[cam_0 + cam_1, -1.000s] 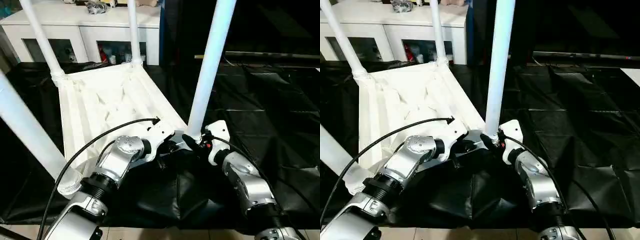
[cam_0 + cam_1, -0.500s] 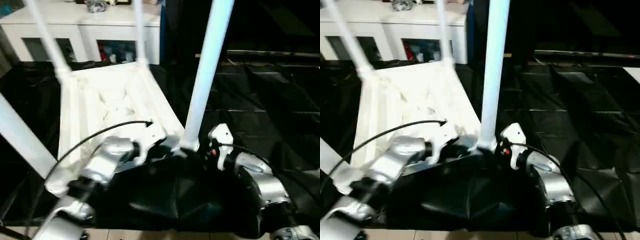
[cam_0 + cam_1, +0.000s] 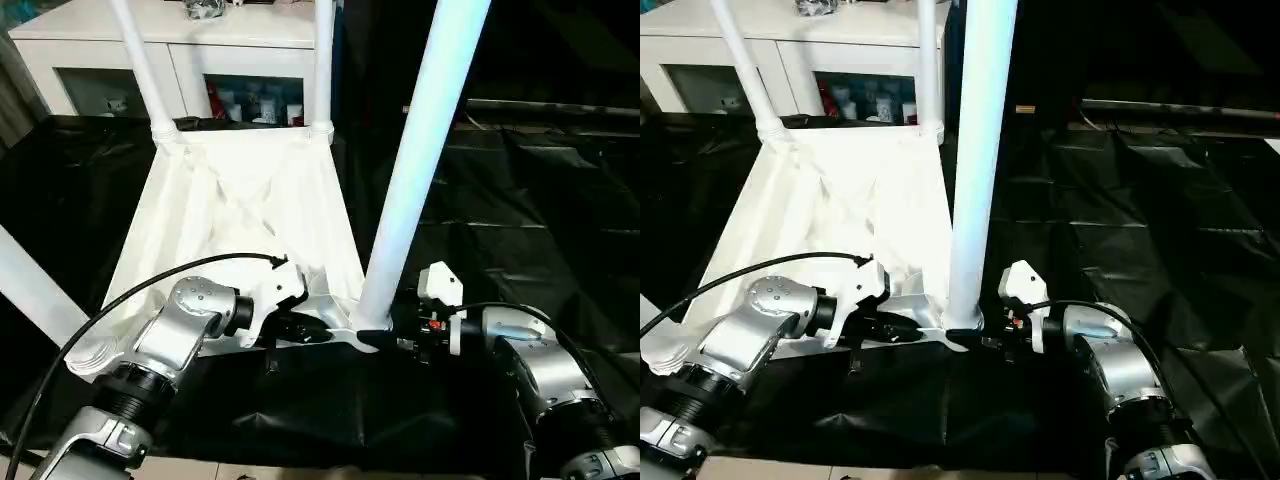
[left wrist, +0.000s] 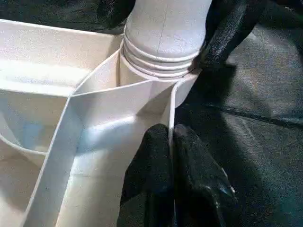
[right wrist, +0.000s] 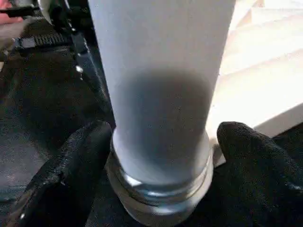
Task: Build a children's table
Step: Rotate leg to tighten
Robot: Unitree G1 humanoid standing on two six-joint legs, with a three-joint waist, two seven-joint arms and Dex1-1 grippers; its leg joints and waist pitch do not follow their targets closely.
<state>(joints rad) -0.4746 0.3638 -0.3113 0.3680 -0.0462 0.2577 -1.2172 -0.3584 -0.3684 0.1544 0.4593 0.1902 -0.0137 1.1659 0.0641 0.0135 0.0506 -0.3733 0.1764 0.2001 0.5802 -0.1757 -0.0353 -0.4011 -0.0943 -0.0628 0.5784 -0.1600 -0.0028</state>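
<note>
Children's table (image 3: 240, 215) upside down, legs (image 3: 425, 150) pointing upward.

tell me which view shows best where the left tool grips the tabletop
The left wrist view: the left tool is shut on the tabletop rim by the near leg. The head views show it small, from above; the right wrist view doesn't settle it.

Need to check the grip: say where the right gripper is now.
In the head views the right gripper sits low and right of centre, fingers either side of the near leg.

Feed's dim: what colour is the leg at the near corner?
White leg, clearest in the right eye view.
</note>
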